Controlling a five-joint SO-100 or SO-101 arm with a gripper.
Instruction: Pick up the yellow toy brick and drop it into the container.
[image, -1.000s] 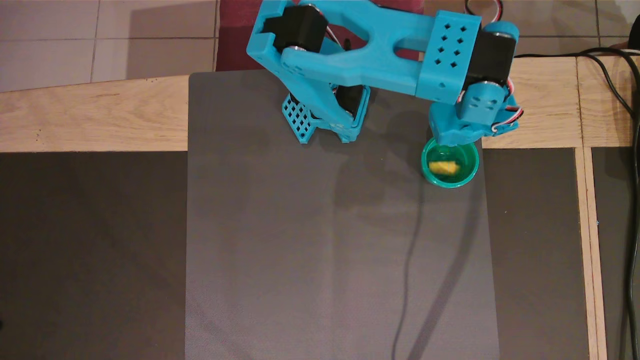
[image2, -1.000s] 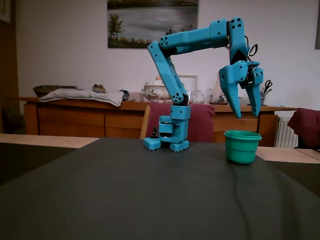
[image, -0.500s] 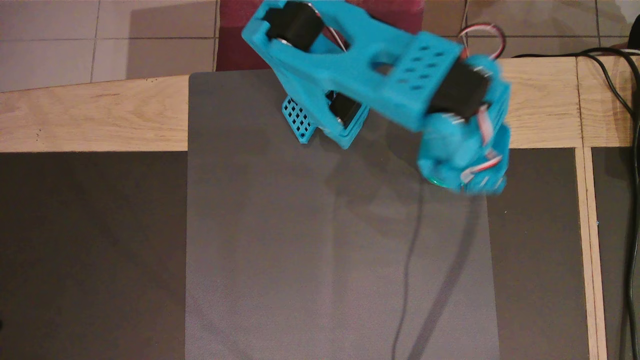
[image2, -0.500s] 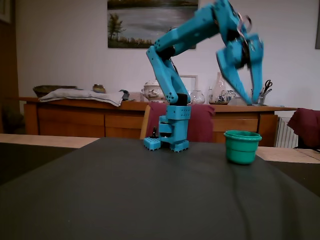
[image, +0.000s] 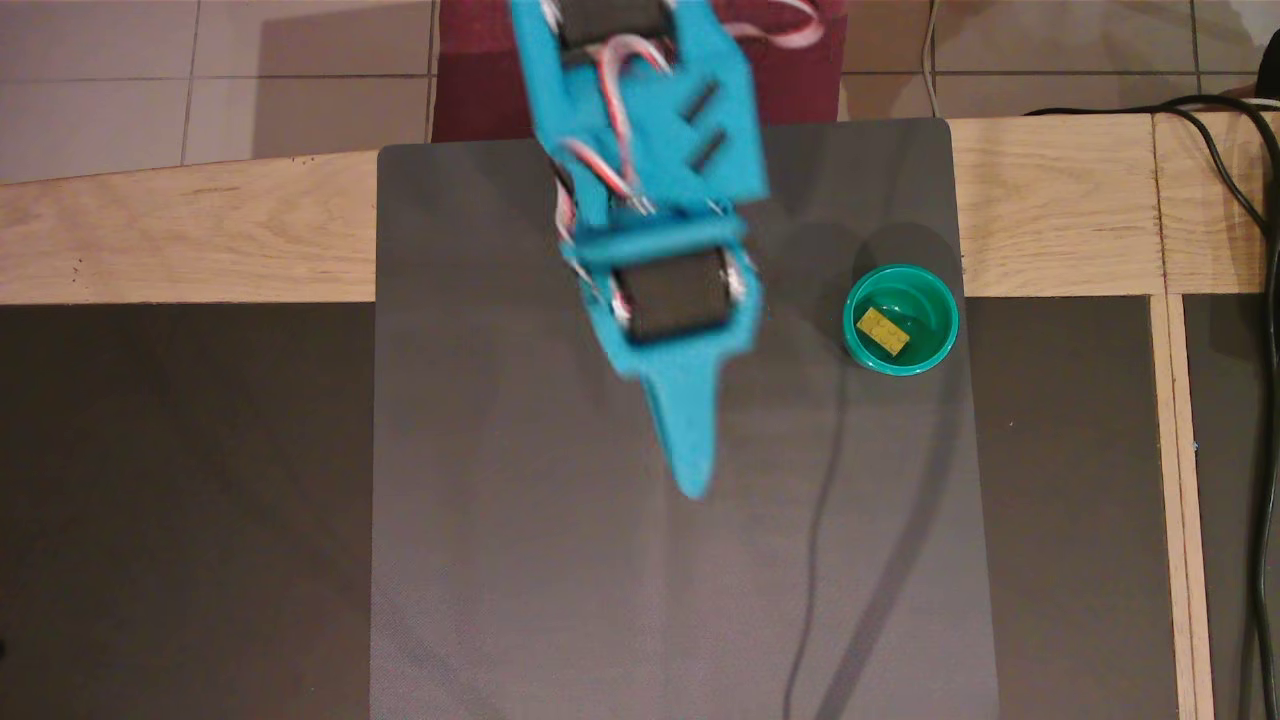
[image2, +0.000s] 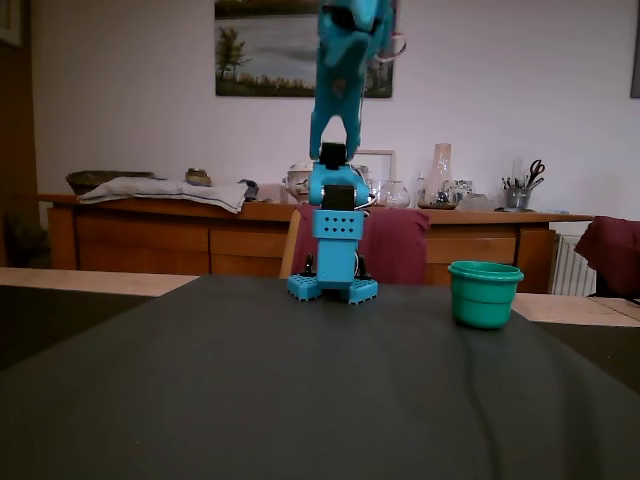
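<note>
Yellow toy brick (image: 882, 331): you will find it lying inside the container (image: 940, 345), resting on the cup's floor toward the left side in the overhead view, turned at an angle with its studs facing up. In the fixed view the brick is hidden by the container (image2: 485, 295) wall.

The container stands upright on the dark mat (image: 560, 600) that covers the bench (image: 180, 240), near the mat's right edge in the overhead view and to the right of the arm's base (image2: 333, 286) in the fixed view.

The end effector (image: 690, 470) hangs above the middle of the mat, well apart from the container and to its left in the overhead view. Its blue fingers read as a single tapered point with no gap visible between them, and you can see nothing held. In the fixed view the arm is raised high, its upper part cut off by the top of the frame.
</note>
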